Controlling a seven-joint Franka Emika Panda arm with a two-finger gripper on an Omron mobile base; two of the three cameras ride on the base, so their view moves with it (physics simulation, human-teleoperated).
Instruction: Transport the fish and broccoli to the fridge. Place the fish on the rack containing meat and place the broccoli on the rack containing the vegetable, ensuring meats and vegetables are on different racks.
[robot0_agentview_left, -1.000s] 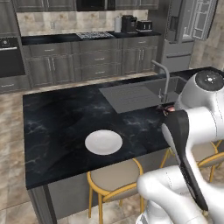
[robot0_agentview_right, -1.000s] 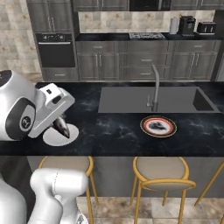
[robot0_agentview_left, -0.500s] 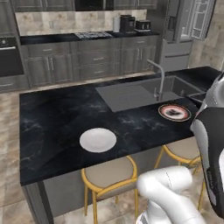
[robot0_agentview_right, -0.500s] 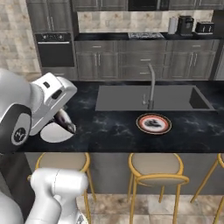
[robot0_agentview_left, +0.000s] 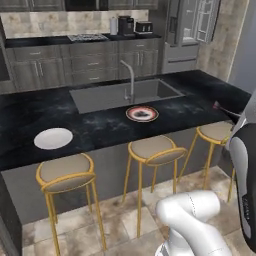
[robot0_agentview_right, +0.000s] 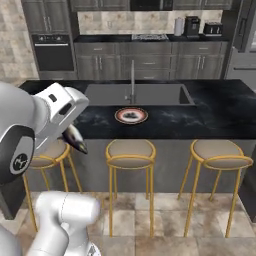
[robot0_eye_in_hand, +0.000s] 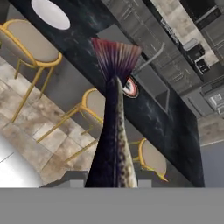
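Black island worktop (robot0_agentview_left: 100, 125) — sink (robot0_agentview_left: 120, 94) centred; white plate (robot0_agentview_left: 53, 138) left; stools (robot0_agentview_left: 150, 150) near; claw grasping fish (robot0_eye_in_hand: 113, 144).

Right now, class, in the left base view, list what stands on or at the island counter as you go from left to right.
White plate → sink basin → faucet → red-rimmed plate.

Clearly a home kitchen: sink (robot0_agentview_left: 117, 94) in a dark island, bar stools (robot0_agentview_right: 131, 151), oven (robot0_agentview_right: 52, 51), stovetop (robot0_agentview_right: 149, 37).
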